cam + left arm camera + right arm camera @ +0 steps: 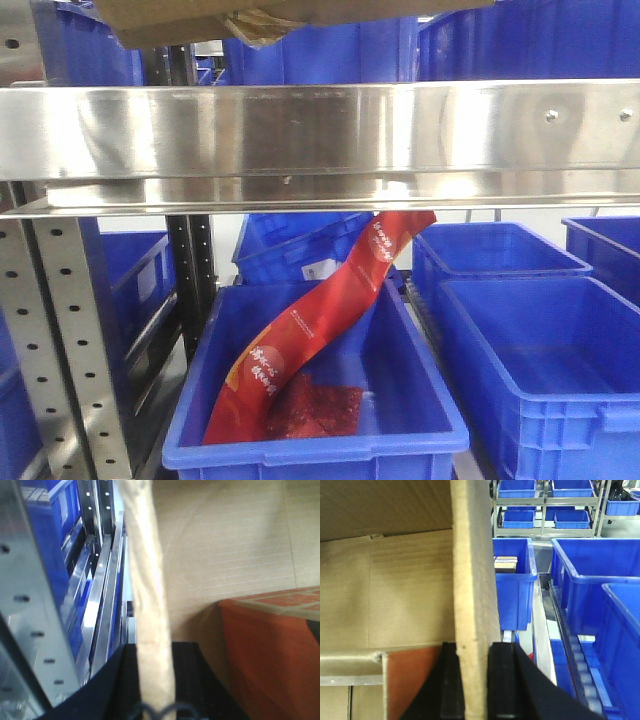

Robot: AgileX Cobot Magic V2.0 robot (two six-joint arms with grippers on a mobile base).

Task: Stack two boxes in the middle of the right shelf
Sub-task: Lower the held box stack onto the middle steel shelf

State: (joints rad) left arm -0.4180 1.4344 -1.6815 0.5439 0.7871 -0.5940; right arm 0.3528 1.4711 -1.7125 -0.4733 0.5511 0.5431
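My left gripper (pixel 150 680) is clamped on 1 upright wall edge of the cardboard box (pixel 225 545). My right gripper (pixel 475 680) is clamped on a cardboard wall edge likewise. In the front view, the box shows just above the steel shelf (pixel 320 130) rail, at upper left.

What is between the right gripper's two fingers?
The box's wall, edge-on; the right gripper clamps it. The right wrist view shows it.

Top edge slices off the box (pixel 170 22) above the rail (pixel 320 130). Upper end of the bag (pixel 312 322) is hidden behind that rail. Left wrist view's blurred, and the print on the carton (pixel 272 660) is unreadable.
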